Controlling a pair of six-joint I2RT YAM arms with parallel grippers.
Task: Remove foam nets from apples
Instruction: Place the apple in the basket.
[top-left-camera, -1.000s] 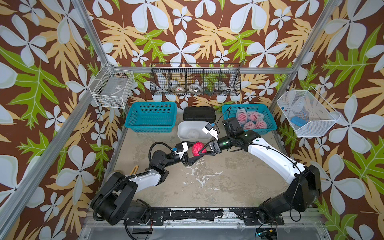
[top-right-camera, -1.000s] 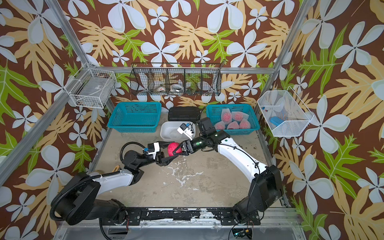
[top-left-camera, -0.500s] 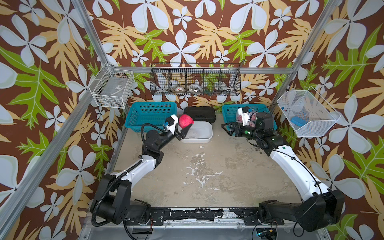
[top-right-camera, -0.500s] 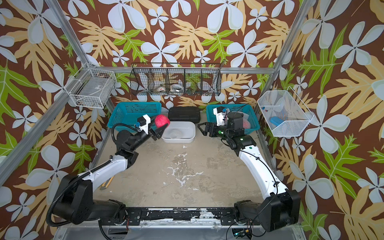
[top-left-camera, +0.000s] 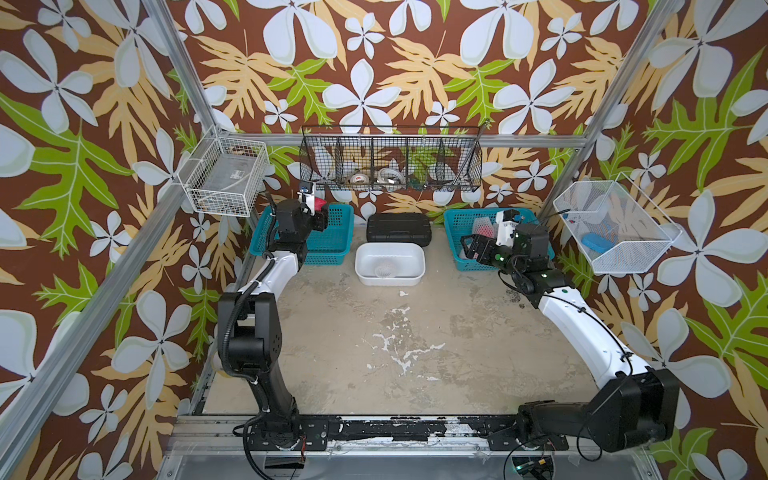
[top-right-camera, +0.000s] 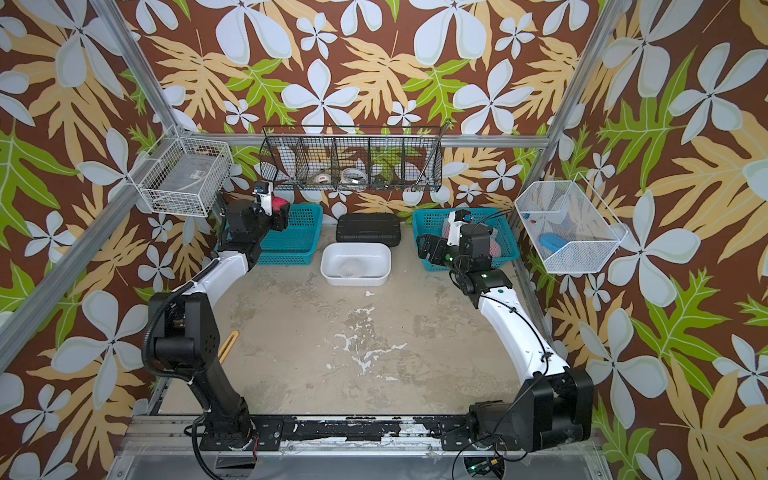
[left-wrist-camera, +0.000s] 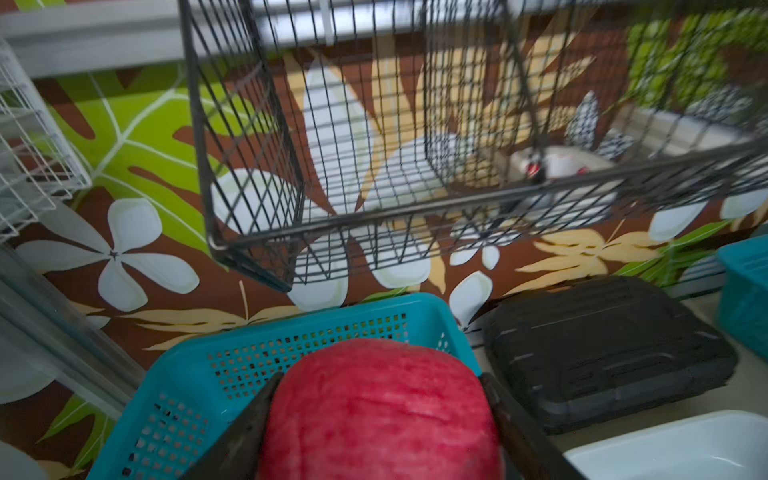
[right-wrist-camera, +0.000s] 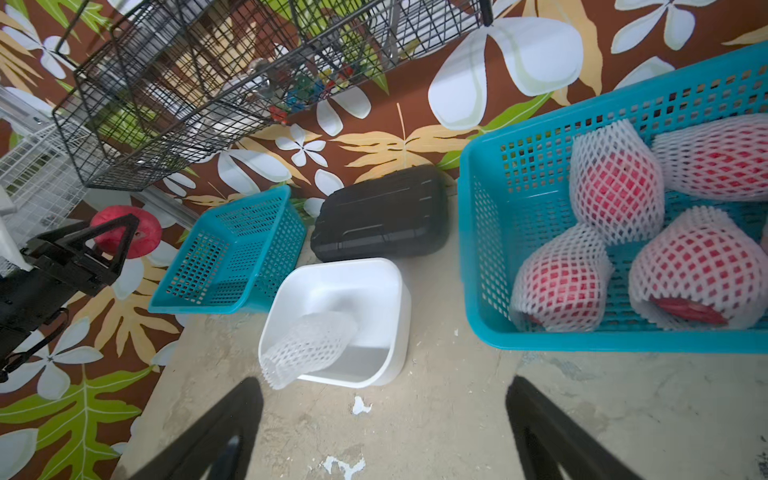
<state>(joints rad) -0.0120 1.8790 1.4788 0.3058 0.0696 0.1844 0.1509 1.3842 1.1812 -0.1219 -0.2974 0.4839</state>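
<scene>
Over the scuffed beige worktop, clamping a bare red apple in the left end effector above an empty teal plastic basket, probably for dropping in, with right end effector spread empty near white foam-netted apples.

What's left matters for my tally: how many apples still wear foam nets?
5 netted apples, all in the teal basket on the robot's right: two toward the wall at and, three toward the open table at and. One lies mostly beyond the wrist view's edge.
</scene>
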